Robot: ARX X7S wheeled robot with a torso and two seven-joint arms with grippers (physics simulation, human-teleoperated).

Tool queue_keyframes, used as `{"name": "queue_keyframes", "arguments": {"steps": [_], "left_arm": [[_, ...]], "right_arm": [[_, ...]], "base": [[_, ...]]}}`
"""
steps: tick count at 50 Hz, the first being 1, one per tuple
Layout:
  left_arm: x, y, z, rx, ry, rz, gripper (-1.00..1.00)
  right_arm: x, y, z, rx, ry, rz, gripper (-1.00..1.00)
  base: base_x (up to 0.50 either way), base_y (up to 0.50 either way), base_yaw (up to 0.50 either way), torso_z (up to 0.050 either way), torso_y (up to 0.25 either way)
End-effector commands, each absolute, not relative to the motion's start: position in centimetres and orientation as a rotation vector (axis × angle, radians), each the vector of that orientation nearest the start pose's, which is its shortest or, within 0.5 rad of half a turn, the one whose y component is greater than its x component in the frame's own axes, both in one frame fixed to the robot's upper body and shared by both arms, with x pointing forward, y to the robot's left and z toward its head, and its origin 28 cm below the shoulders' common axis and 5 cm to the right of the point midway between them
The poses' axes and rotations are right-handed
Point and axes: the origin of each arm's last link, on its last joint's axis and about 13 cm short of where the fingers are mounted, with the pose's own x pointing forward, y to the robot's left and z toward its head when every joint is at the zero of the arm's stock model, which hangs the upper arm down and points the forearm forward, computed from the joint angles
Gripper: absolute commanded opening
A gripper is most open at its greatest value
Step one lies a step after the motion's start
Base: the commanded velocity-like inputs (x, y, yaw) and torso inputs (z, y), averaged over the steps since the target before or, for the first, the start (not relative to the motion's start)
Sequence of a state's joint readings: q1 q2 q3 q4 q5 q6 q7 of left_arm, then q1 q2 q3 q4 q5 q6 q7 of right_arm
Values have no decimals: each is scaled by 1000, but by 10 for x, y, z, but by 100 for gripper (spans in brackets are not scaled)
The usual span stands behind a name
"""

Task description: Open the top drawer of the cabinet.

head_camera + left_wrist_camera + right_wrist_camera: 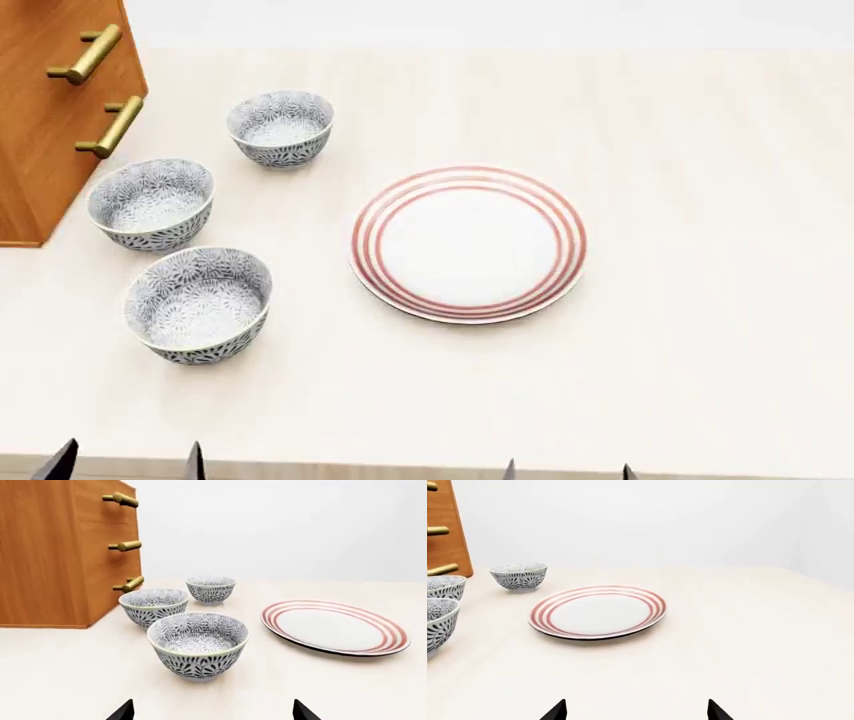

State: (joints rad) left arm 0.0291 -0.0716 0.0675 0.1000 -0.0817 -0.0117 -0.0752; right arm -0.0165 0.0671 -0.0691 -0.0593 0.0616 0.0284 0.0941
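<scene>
The orange-brown cabinet point(40, 555) stands at the table's far left, also in the head view point(40, 120) and the right wrist view point(447, 545). Its top drawer point(100, 515) is shut, with its brass bar handle point(121, 499) above two matching handles. In the head view only two handles show, and I cannot tell which. My left gripper point(213, 712) is open and empty, low over the table in front of the bowls, far from the cabinet; it also shows in the head view point(128, 465). My right gripper point(637, 711) is open and empty near the table's front edge point(567, 472).
Three blue-patterned bowls stand between my left gripper and the cabinet: near point(200, 303), middle point(151, 203), far point(280, 127). A white plate with red rings point(469, 243) lies mid-table. The pale table point(721, 150) extends right.
</scene>
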Motion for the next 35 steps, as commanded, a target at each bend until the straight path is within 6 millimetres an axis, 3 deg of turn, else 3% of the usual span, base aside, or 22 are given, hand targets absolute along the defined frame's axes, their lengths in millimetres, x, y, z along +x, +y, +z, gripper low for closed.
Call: {"name": "queue_keyframes", "arguments": {"steps": [1,12,27,35], "left_arm": [[199,208,54,-48,-131,-11,100],[191,209,91,-68,-250,-33,100],[172,211,138,-70,-392,-26,100],[167,213,150,-74,-426,-17,100]], "right_arm": [[202,-97,43,6,-64,-40,100],[196,-98,75,-18,-152,-37,100],[176,-95,137,-61,-327,-36,100],[173,-94,149,-103,-354,-59,100]], "base": [[0,0,0,0,0],[0,0,0,0,0],[0,0,0,0,0],[0,0,0,0,0]]}}
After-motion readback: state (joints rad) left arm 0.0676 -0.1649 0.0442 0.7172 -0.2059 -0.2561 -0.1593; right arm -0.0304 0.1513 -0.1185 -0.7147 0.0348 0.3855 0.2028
